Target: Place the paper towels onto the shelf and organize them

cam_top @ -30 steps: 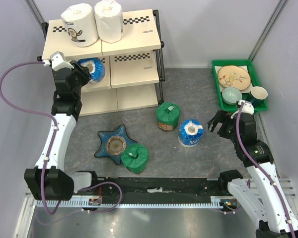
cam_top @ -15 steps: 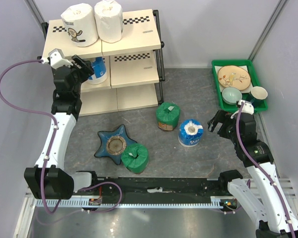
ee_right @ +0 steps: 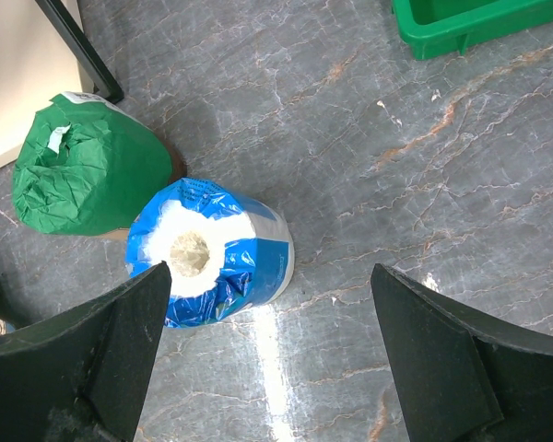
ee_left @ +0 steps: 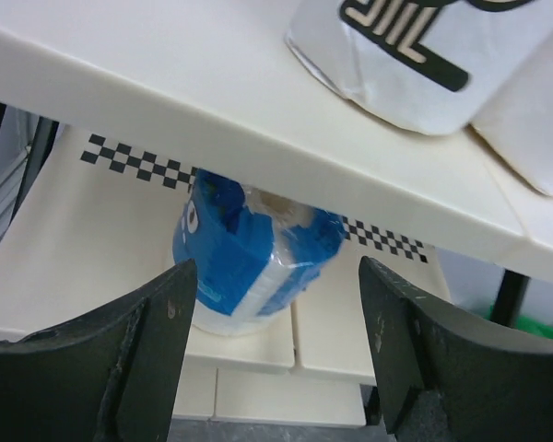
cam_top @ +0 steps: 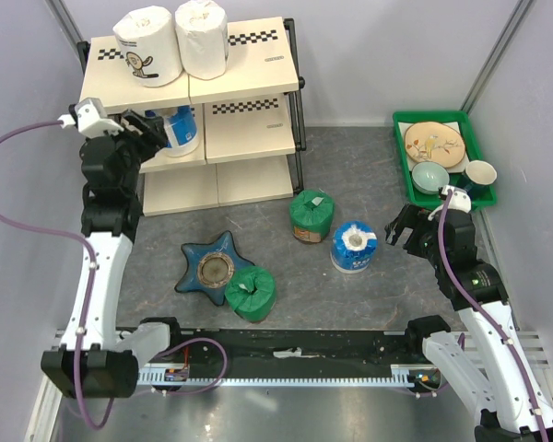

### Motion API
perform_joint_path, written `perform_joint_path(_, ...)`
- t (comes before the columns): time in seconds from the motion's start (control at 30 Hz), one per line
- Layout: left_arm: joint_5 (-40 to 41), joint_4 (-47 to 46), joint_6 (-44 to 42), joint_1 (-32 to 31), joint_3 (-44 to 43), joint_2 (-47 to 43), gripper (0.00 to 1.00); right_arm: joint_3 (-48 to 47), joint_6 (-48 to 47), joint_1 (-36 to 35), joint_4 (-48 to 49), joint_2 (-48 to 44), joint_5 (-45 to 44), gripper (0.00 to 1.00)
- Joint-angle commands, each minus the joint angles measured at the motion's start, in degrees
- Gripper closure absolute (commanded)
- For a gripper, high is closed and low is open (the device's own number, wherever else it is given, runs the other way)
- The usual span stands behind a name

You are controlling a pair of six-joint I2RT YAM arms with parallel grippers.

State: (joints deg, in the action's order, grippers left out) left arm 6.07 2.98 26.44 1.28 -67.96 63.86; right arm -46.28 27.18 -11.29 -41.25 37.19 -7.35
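Closest to my bases, lower middle of the overhead view, a green roll [cam_top: 251, 293] sits right up against one arm of the blue star dish [cam_top: 212, 267]. Neither hand is anywhere near it.

Next one out is the one that matters imo. My right gripper [ee_right: 269, 276] is spread wide and holding nothing, hanging over the grey marbled table [cam_top: 369, 166] right of centre. The loose blue roll [ee_right: 207, 253] stands just left of it in the overhead view. Its core hole points straight up, so its long axis is vertical. In the wrist view it sits lower left, off toward the left side of my jaws rather than centred. I reckon I need to slide left before dropping around it. The right arm is clearly the nearer one for this, since my left is well away up at the shelf. A second green roll [ee_right: 88, 175] stands just beside the blue one toward the upper left, maybe touching, can't tell. So there's not much room on that flank. The wrapper looks crinkly, so it probably squashes a bit.

Further back, upper left, my left gripper [ee_left: 275, 276] is released, jaws backed off short of the other blue roll [ee_left: 249, 249] without touching it. That roll sits on the left board of the middle tier of the shelf [cam_top: 249, 129], and the board to its right is bare. Two white rolls [cam_top: 147, 46] stand on the top tier. The green tray [cam_top: 429, 115] of dishes is far upper right.
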Motion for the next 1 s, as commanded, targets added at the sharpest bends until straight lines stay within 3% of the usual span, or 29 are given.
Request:
perform_joint_path(0.0, -11.03, 4.92, 3.7, 0.04, 2.83, -6.37, 0.22, -0.3, -0.55, 0.04, 0.91, -0.45, 0.59, 0.02)
perform_joint_path(0.1, -15.82, 6.5, 2.75, -3.45, 4.68, -7.86, 0.25, -0.39, -0.55, -0.05, 0.83, -0.63, 0.94, 0.02)
perform_joint_path(0.2, -8.22, 9.23, -2.52, -16.44, 5.56, -8.4, 0.24, -0.47, -0.55, 0.13, 0.74, -0.8, 1.03, 0.02)
perform_joint_path(0.23, -6.43, 9.58, -3.49, -23.71, 6.0, -8.22, 0.23, -0.48, -0.64, 0.04, 0.74, -0.8, 1.03, 0.02)
perform_joint_path(0.33, -1.59, 8.8, -0.7, -35.15, 9.24, -6.21, 0.23, -0.3, -0.29, 0.04, 0.82, -0.98, 0.85, 0.02)
perform_joint_path(0.4, 2.35, 6.17, 0.37, -42.28, 12.67, -4.63, 0.23, -0.21, -0.37, 0.04, 0.91, -1.15, 0.59, 0.02)
perform_joint_path(0.5, 5.61, 2.56, 2.47, -47.84, 15.23, -0.32, 0.23, -0.21, -0.46, 0.04, 0.91, -0.98, 0.94, 0.02)
perform_joint_path(0.77, 10.28, -2.8, 0.73, -51.02, 9.79, 16.71, 0.23, -0.12, -0.72, 0.04, 1.0, -0.62, 1.29, 0.02)
perform_joint_path(0.97, 13.62, -4.48, -1.48, -50.94, 3.81, 23.33, 0.22, -0.12, -0.55, 0.04, 1.09, -0.98, 1.38, 0.02)
